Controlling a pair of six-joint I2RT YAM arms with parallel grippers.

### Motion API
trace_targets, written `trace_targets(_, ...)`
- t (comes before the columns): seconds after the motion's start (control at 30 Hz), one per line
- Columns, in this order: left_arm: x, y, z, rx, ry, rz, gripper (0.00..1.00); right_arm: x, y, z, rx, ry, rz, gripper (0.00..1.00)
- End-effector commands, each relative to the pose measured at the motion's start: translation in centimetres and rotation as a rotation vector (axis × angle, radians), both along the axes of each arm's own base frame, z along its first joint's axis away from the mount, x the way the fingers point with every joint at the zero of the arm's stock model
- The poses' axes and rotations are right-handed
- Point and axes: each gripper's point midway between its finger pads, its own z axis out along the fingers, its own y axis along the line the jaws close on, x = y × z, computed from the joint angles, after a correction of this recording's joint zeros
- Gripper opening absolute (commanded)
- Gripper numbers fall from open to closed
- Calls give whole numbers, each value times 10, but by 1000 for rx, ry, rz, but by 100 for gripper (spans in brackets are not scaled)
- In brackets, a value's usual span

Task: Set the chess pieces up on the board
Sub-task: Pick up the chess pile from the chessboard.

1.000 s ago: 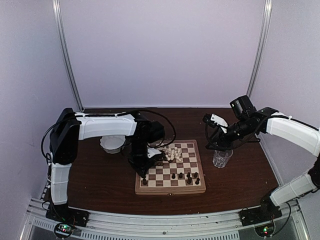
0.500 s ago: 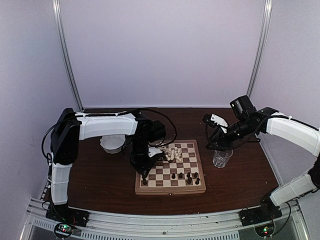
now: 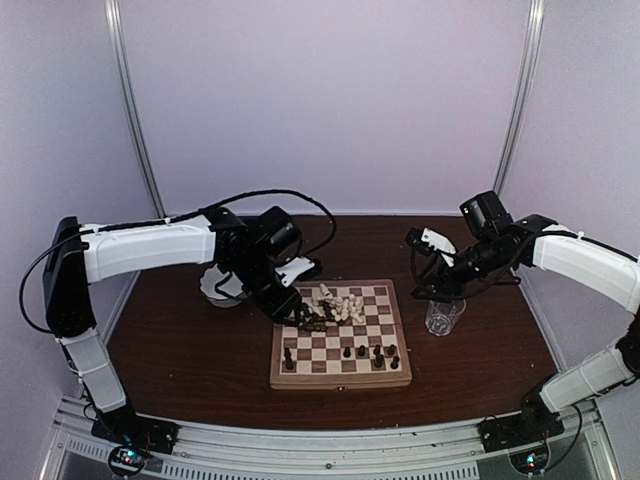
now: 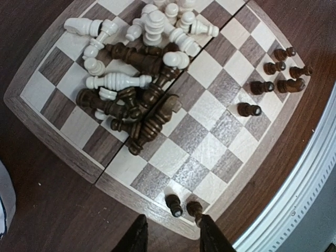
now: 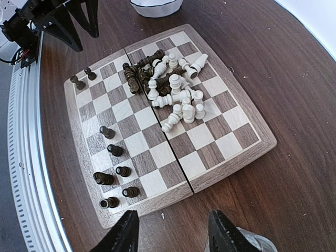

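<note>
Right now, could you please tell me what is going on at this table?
Two robot arms are setting up a chessboard. A few dark pieces stand in its near rows, while most pieces, white and dark, lie in a jumbled pile on the far half. The left gripper hovers open and empty over the board's left side. The right gripper hangs open and empty near a glass.
</note>
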Motion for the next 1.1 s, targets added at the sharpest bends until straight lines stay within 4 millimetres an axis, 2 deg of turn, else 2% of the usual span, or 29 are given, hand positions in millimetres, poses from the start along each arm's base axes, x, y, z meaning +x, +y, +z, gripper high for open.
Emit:
trace_targets(0.0,32,-22,-7,-272,-67,57,35,-4,0,5,9,-18,13,47)
trace_targets(0.1,37,-21,-11,-436,-2,113,40,-4,0,4,8,-19,14,47)
trace_targets(0.13,40,-25,-6,-524,1,118,42,-4,0,3,6,-18,14,47)
trace_targets(0.2,38,-24,-14,-578,40,142,43,-4,0,3,4,-16,13,47)
trace_targets(0.43,40,-22,-43,-564,63,156,42,-4,-1,1,-2,-15,15,47)
trace_targets(0.6,42,-25,-57,-551,91,162,35,-4,0,0,-4,-11,16,47)
trace_targets(0.8,43,-21,-62,-506,87,162,36,-4,0,-1,-5,-11,19,48)
trace_targets(0.97,39,-16,-55,-506,70,153,37,-4,0,-2,-6,-9,19,47)
trace_targets(1.07,37,-14,-58,-486,79,148,35,-4,0,-2,-7,-8,19,47)
